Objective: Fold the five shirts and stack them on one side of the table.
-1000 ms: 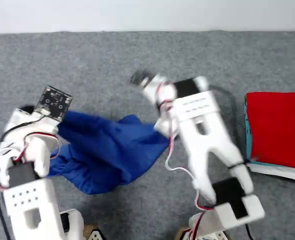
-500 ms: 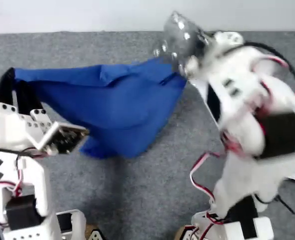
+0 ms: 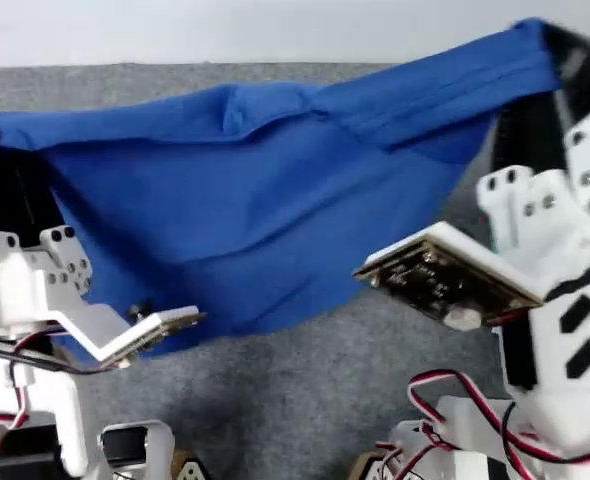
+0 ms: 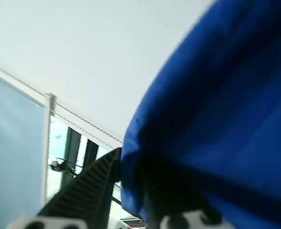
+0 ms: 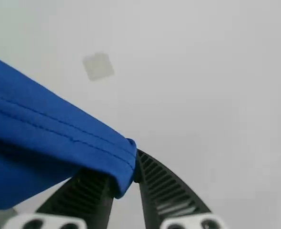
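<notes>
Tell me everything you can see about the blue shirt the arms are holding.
The shirt is plain royal blue, a soft, thin-looking cloth with a double-stitched hem. It is unfolded and held up, spread wide between the arms. It sags in loose folds in the middle, and its lower edge hangs over the grey table. The left gripper pinches one top corner, the right gripper the other.

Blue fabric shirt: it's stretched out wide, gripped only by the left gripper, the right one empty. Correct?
Not quite. The blue fabric shirt is stretched out wide and the left gripper grips it, but the right gripper is not empty: the right wrist view shows its fingers shut on the shirt's stitched edge.
</notes>
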Robot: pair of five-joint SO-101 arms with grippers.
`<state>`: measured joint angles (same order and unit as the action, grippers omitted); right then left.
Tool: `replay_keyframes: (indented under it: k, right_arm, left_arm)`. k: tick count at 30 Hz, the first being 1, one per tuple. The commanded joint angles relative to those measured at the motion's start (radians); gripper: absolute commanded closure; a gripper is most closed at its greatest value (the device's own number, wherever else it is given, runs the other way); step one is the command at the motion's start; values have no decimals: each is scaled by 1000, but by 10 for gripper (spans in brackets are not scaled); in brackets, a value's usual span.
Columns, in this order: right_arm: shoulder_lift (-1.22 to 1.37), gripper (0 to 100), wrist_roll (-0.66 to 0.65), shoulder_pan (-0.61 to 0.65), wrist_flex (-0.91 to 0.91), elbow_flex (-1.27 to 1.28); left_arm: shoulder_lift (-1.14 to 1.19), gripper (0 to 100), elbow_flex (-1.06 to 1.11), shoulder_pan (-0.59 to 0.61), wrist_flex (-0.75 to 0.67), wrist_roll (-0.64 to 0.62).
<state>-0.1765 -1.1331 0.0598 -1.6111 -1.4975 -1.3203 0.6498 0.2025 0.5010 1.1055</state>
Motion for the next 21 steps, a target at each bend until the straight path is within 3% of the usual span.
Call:
replay_keyframes:
  k: [1,16,21]
  right_arm:
    - [-16,987,-9,-64,42,-34]
    - [-71,987,-123,-71,84,-187]
    - [-120,987,-133,-197,-7,-187]
  left_arm:
    - [3,986,-39,-6,-32,52]
    - [-3,986,-38,-3,-26,49]
    - [-103,986,-16,-6,40,48]
